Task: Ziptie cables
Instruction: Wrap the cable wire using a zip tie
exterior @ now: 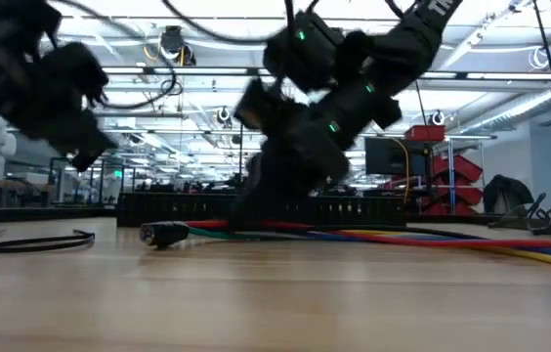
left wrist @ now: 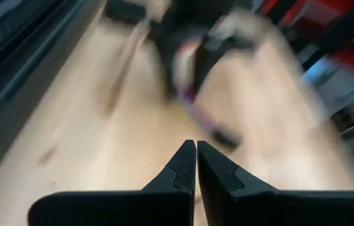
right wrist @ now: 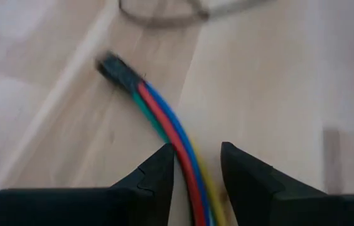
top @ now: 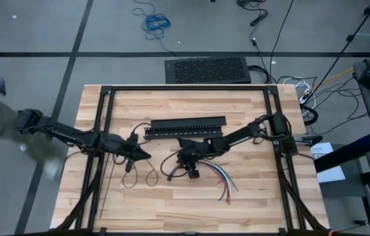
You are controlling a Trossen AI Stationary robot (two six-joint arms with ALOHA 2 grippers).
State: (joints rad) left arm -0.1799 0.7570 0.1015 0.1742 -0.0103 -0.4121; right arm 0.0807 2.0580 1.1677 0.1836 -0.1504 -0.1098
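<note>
The left gripper [top: 147,155] is seen clenched, empty, above the zipties [top: 139,177], whose loops are hard to trace. Rightward, the cables [right wrist: 171,135] are straddled by the right gripper [right wrist: 197,164], fingers parted; contact cannot be told.

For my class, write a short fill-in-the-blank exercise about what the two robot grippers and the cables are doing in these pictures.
1. The left gripper is ____, with nothing between its fingers.
2. The cables run between the fingers of the ____ gripper.
3. The cables lie on the wooden ____.
4. The black slotted channel lies ____ on the table.

Missing words: shut; right; table; flat
</note>
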